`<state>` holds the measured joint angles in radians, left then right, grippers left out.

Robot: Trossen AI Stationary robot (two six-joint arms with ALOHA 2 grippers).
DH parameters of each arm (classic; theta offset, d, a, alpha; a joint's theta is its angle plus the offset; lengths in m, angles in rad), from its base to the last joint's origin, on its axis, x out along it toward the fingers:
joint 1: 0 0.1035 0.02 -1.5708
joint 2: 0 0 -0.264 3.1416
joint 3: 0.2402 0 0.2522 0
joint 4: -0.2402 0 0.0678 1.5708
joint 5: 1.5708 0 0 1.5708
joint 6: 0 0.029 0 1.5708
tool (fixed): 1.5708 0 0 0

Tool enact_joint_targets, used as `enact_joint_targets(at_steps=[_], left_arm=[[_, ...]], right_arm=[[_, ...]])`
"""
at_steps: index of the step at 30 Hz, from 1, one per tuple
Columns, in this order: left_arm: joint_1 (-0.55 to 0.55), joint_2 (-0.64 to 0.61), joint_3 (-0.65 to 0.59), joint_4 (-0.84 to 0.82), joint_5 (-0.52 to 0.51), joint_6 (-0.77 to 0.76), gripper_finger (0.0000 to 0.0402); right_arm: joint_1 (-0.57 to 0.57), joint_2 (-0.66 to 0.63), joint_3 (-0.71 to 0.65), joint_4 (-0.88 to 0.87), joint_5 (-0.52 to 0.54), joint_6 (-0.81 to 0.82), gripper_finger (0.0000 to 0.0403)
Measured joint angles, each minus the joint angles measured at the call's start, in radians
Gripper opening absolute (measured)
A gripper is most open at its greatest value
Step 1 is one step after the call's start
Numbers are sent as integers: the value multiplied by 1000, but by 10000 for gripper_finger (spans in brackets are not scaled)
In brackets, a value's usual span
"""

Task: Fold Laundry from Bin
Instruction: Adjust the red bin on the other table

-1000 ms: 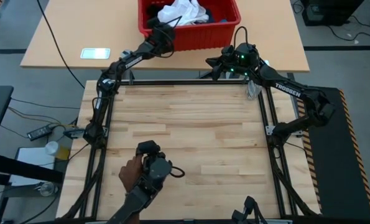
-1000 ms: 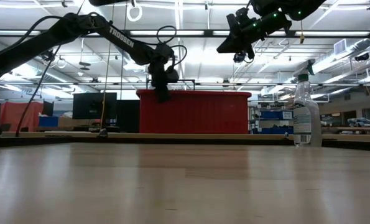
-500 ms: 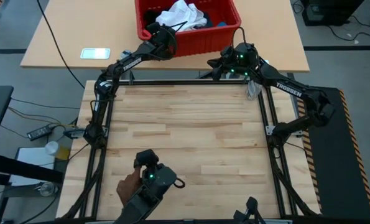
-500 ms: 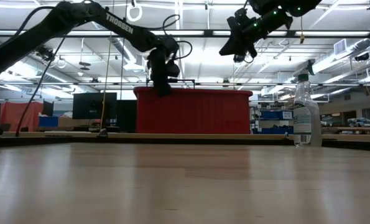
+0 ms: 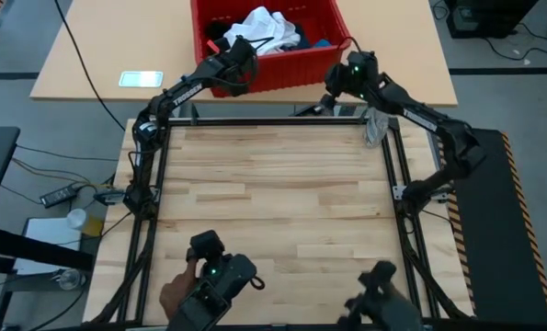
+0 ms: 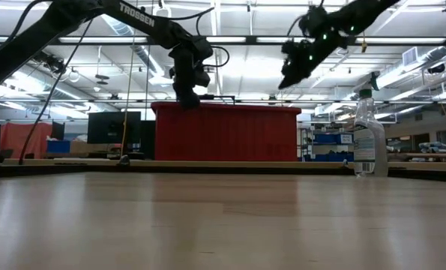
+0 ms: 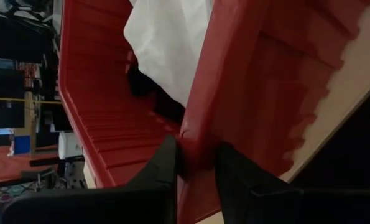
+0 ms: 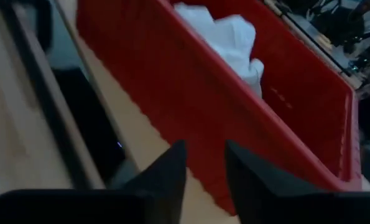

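The wooden table [image 5: 273,211] is seen from above, with a second, lighter table [image 5: 117,46] behind its far edge. On that lighter table, near its front edge, the red bin [image 5: 282,66] is set. A large white garment [image 5: 268,26] is heaped in the bin, with black cloth [image 7: 148,93] beneath it and a bit of bright blue cloth [image 5: 319,42] toward the bin's right end. The bin's near rim is grasped by the left gripper [image 7: 194,163], one finger on each side of the wall. The right gripper [image 8: 204,163] is held just before the bin's right front corner, jaws parted with nothing between them. A clear bottle [image 6: 369,135] stands at the wooden table's far right corner.
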<state>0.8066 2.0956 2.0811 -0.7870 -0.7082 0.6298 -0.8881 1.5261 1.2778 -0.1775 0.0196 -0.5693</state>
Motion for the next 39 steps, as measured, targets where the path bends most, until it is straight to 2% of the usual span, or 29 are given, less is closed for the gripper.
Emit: enact_joint_targets(at_steps=[2, 5, 8, 12, 17, 20, 23, 29, 36, 39], left_arm=[[0, 0, 0, -1, 1, 0, 67], [0, 0, 0, -2, 4, -2, 71], [1, 0, 0, -3, 16, -2, 70], [1, 0, 0, -5, 18, -1, 71], [1, 0, 1, -15, 22, -1, 71], [1, 0, 1, -17, 22, -1, 72], [1, 0, 1, -19, 22, -1, 72], [1, 0, 1, -22, 23, -1, 72], [0, 0, 1, -25, 26, 1, 73], [0, 0, 1, -26, 27, 7, 73]], right_arm=[[-16, 38, 0, 62, 55, -61, 176], [-21, 101, 0, 201, 245, -197, 225], [-21, 163, 5, 314, 359, -329, 253], [-30, 261, 68, 304, 447, -376, 254], [-44, 367, 170, 316, 600, -398, 229], [-49, 406, 220, 320, 609, -424, 210], [-55, 435, 240, 305, 568, -441, 193], [-73, 455, 248, 324, 541, -449, 155], [-96, 464, 249, 343, 526, -461, 92], [-97, 466, 247, 361, 531, -479, 91]])
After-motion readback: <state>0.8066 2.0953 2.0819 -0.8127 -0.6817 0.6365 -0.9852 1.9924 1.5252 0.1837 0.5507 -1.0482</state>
